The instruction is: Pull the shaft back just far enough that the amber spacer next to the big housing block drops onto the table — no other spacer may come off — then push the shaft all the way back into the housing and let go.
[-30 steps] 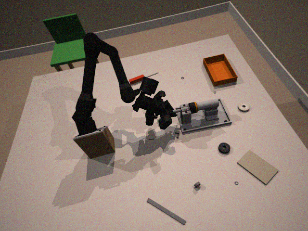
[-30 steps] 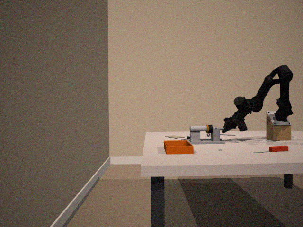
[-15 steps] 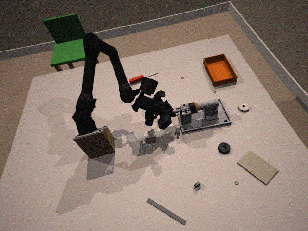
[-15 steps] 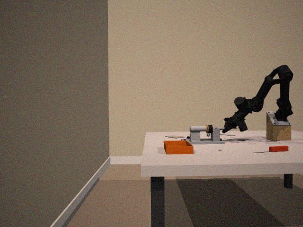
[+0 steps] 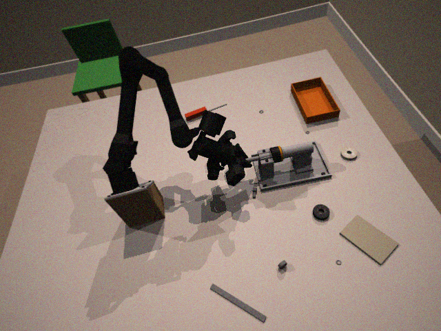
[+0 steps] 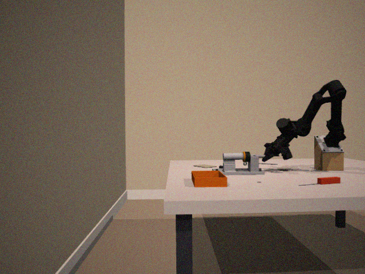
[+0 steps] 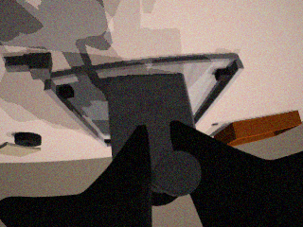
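The grey shaft [image 5: 253, 157] [image 6: 259, 156] runs through the small grey support block [image 5: 266, 169] [image 6: 254, 164] [image 7: 147, 101]. A round grey end face, apparently the shaft's, shows between the fingers in the wrist view. The amber spacer [image 5: 280, 152] [image 6: 244, 156] is in line with the shaft, against the big grey housing [image 5: 300, 149] [image 6: 232, 156]. A black spacer [image 5: 275, 154] [image 6: 247, 156] sits beside it, on the support block's side. My gripper [image 5: 249, 161] [image 6: 263, 158] [image 7: 158, 130] is shut on the shaft's outer end. Any gap at the housing mouth is too small to tell.
The fixture stands on a rimmed base plate [image 5: 295, 184]. An orange tray [image 5: 316, 101] [image 6: 209, 180] [image 7: 258, 129] and a white disc [image 5: 349, 154] lie beyond it. A black ring [image 5: 320, 212], a beige plate [image 5: 369, 239], a grey bar [image 5: 238, 303] and a red-handled screwdriver [image 5: 195, 112] [image 6: 328, 180] lie around.
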